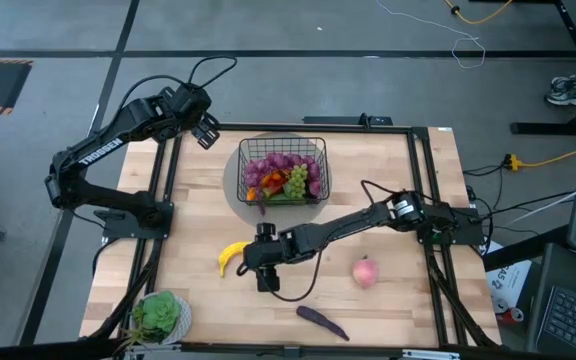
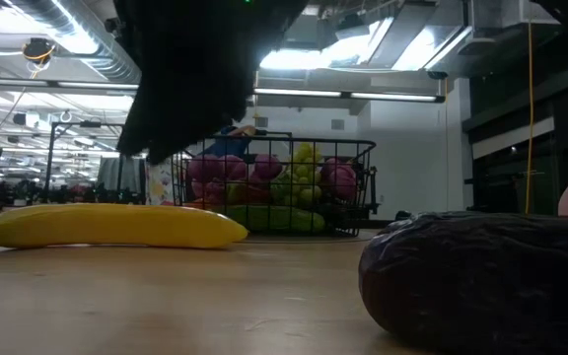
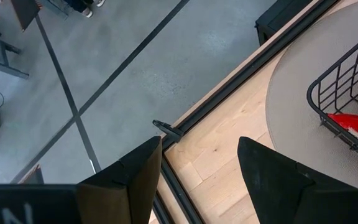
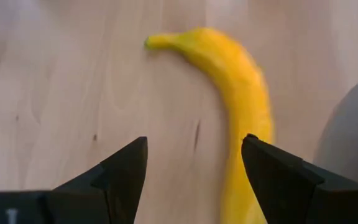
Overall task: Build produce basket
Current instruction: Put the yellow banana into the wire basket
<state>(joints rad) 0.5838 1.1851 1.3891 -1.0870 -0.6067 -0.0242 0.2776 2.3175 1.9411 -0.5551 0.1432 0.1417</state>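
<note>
The black wire basket point(image 1: 283, 170) sits on a round grey disc at the table's far middle and holds purple and green grapes, orange pieces and a cucumber. A yellow banana point(image 1: 231, 255) lies on the wood near the left of centre. My right gripper point(image 1: 251, 252) is open just right of the banana, which shows ahead of its fingers in the right wrist view point(image 4: 244, 106). A pink peach point(image 1: 365, 271) and a purple eggplant point(image 1: 322, 320) lie on the near right. My left gripper point(image 1: 206, 132) is open and empty at the table's far left corner.
A green leafy plant in a pot point(image 1: 160, 315) stands at the near left corner. The grey disc point(image 3: 303, 106) reaches out from under the basket. Black frame rails point(image 1: 163, 200) run along the table's left and right sides.
</note>
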